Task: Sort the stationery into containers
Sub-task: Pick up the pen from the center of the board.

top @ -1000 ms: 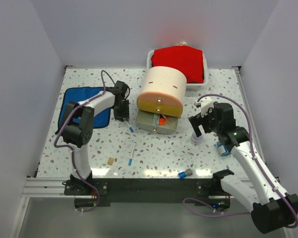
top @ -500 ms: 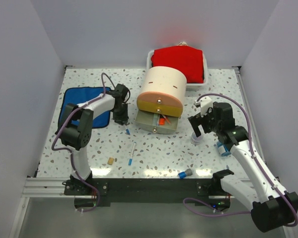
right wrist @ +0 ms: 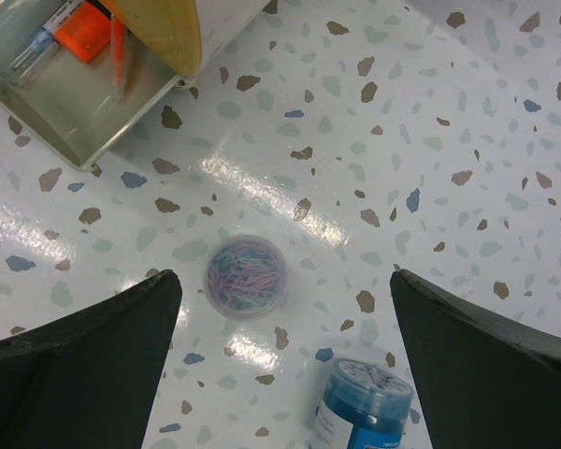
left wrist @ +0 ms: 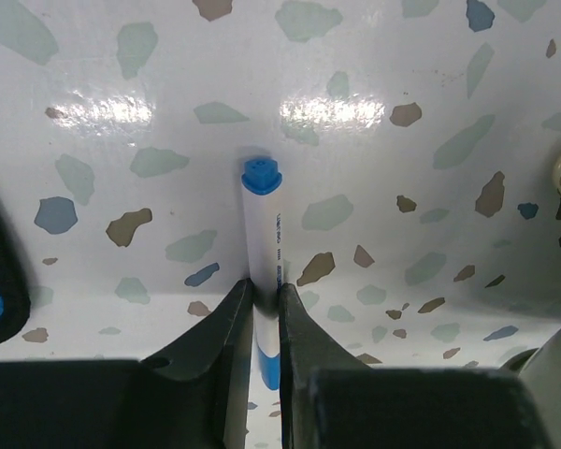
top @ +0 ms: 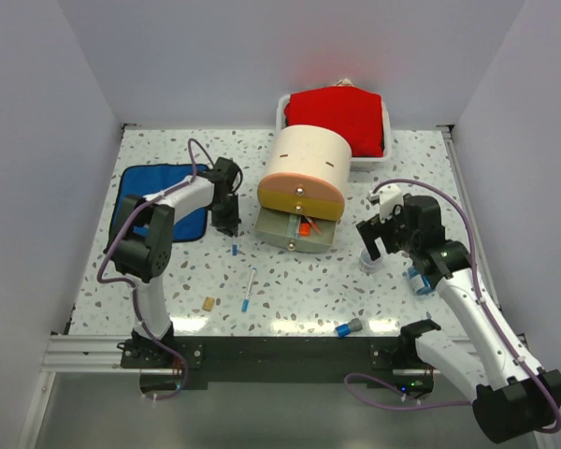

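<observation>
**pete_k:** If you pull up your left wrist view, your left gripper [left wrist: 265, 299] has its jaws pinched narrow on a white pen [left wrist: 265, 234] with a blue cap. One finger touches each side of the barrel, and the cap end points away from the fingers. It's low over the speckled table [left wrist: 402, 112], though I can't tell if the pen is off the surface. On your top camera that spot is between the blue cloth [top: 159, 201] and the open drawer [top: 297, 231].

**marl:** Yep, and your right gripper [right wrist: 285, 281] is spread wide and holding nothing. It hangs over a clear cup [right wrist: 246, 274] full of pastel paper clips, which stands on the table between the two fingers. A blue-lidded tub [right wrist: 360, 407] sits just beside the cup.

**pete_k:** That open drawer is the bottom one of your cream drawer unit [top: 306, 159], and it has orange bits in it. The yellow drawer above it is closed.

**marl:** Loose near your arm bases are another thin pen [top: 250, 290], a tan eraser [top: 208, 303] and a blue-grey cap piece [top: 348, 328]. The white tray [top: 285, 112] with the red cloth [top: 335, 114] sits behind the unit.
</observation>
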